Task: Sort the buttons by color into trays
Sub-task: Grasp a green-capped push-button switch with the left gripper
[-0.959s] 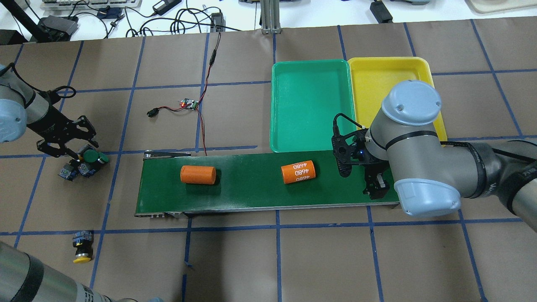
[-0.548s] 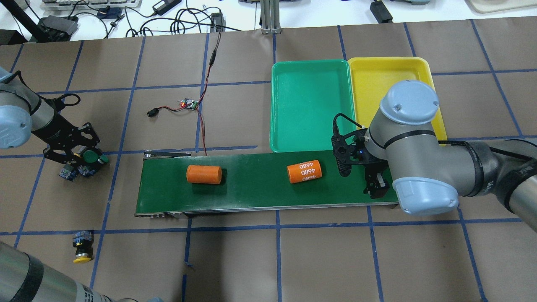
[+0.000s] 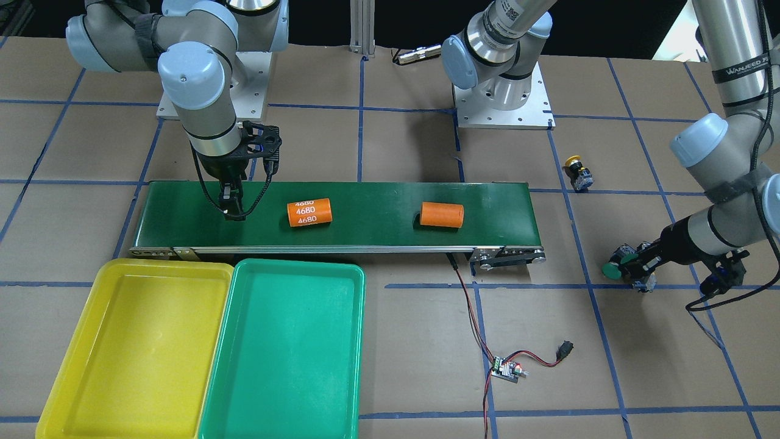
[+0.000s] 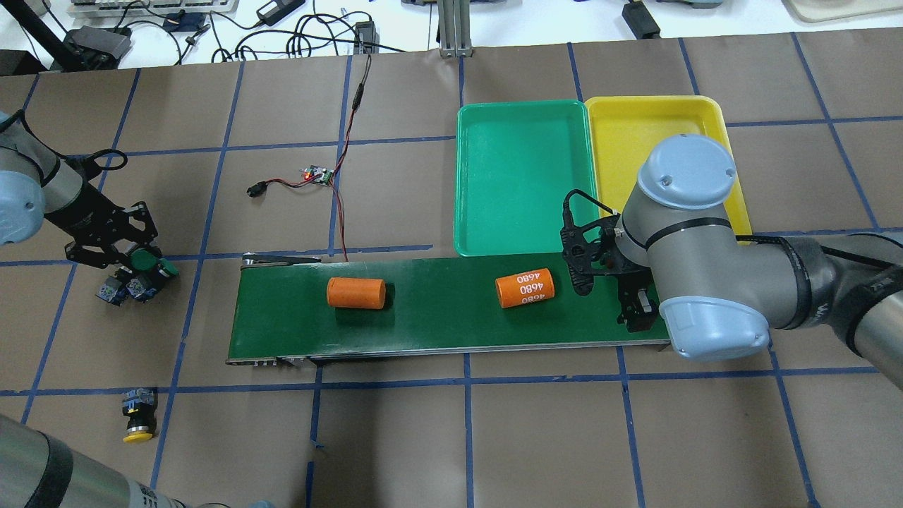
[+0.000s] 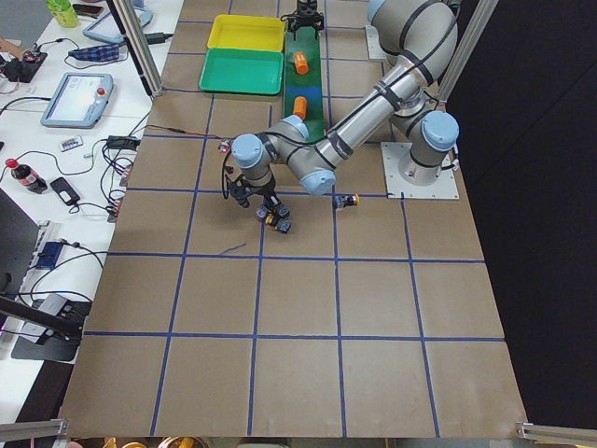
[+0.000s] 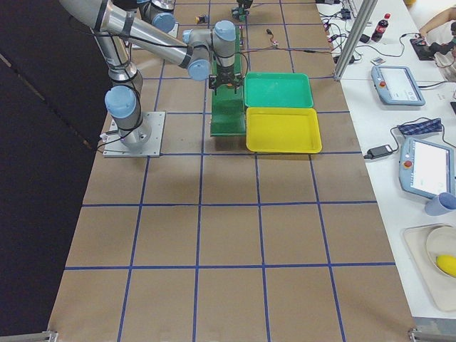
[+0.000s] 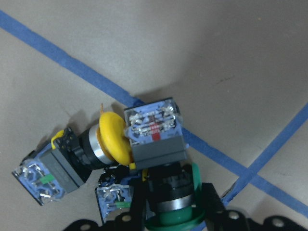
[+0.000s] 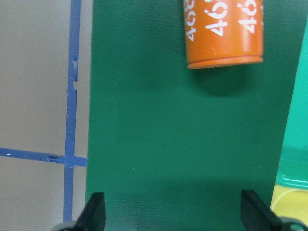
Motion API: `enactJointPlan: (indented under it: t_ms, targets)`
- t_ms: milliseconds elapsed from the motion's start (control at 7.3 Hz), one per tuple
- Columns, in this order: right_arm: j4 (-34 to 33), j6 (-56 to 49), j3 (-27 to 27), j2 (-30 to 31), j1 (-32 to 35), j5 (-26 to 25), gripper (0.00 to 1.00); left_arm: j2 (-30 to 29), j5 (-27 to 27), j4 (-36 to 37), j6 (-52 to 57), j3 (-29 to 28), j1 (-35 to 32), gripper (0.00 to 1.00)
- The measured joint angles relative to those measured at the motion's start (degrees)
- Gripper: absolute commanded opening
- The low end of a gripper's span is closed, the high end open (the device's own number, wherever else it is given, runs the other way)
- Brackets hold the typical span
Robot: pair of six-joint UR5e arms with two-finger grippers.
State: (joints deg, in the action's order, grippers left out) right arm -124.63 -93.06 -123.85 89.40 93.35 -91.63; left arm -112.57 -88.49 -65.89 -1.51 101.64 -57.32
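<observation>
Lone yellow button (image 4: 136, 418) lay on the table nearest the robot base. Left gripper (image 4: 131, 254) was clamped on a green button (image 7: 168, 192) by its collar, in a touching cluster with another yellow button (image 7: 113, 137) and a second green button (image 4: 167, 269). Right gripper (image 8: 173, 209) hung over the conveyor belt (image 4: 437, 317) with jaws wide apart, near the 4680 cylinder (image 4: 524, 287). Farthest, green tray (image 4: 522, 176) and yellow tray (image 4: 635, 134) sat touching.

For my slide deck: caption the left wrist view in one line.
Left gripper straddles a green-capped button lying against a yellow-capped button on blue-taped brown paper.
</observation>
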Motion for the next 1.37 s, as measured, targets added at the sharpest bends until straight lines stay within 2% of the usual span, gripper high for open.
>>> enactJointPlan:
  t_ms: [411, 685, 959, 1370]
  targets:
    - [0.1, -0.1, 0.0, -0.5, 0.0, -0.2, 1.0, 5.3, -0.7, -2.2, 1.4, -0.1, -2.8, 0.0]
    - [0.1, -0.2, 0.0, -0.6, 0.0, -0.2, 1.0, 11.3, -0.5, -6.1, 2.7, 0.6, -8.5, 0.0]
    - [-0.1, -0.2, 0.1, -0.9, -0.2, -0.1, 1.0, 16.5, -0.6, -8.3, 3.8, 4.1, -14.8, 0.0]
    - [-3.7, 0.3, 0.1, -1.2, -1.0, 0.0, 1.0, 20.7, -0.2, -8.2, 9.8, 10.7, -18.0, 0.0]
